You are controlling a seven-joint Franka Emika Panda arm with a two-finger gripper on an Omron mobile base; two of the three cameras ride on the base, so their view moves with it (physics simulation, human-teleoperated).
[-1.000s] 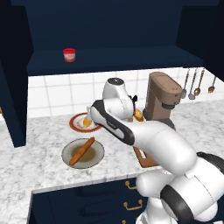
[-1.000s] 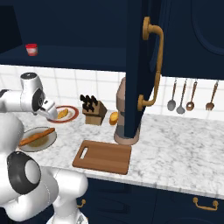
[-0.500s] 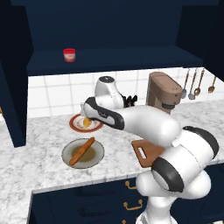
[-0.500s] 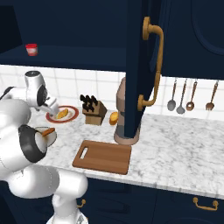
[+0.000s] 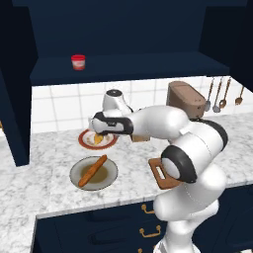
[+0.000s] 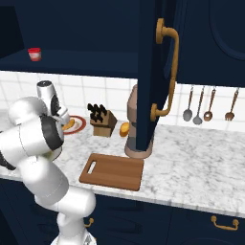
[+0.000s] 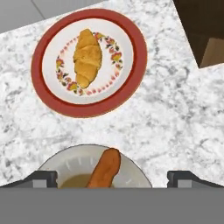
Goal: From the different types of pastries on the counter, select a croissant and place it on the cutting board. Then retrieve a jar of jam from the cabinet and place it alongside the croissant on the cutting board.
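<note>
Since half a second earlier the arm had swung further left, carrying the claw (image 5: 99, 129) over the red-rimmed plate (image 7: 135, 65). Claw stood wide open, holding nothing, tips (image 7: 41, 178) well apart. Croissant (image 7: 87, 57) lay on that plate, at 12 o'clock in the hand view; baguette (image 7: 105, 168) on a grey plate (image 5: 111, 170) at 6. Jar of jam (image 5: 78, 62) sat on the cabinet shelf (image 5: 148, 64). Cutting board (image 6: 112, 171) lay bare on the desk (image 6: 201, 167).
</note>
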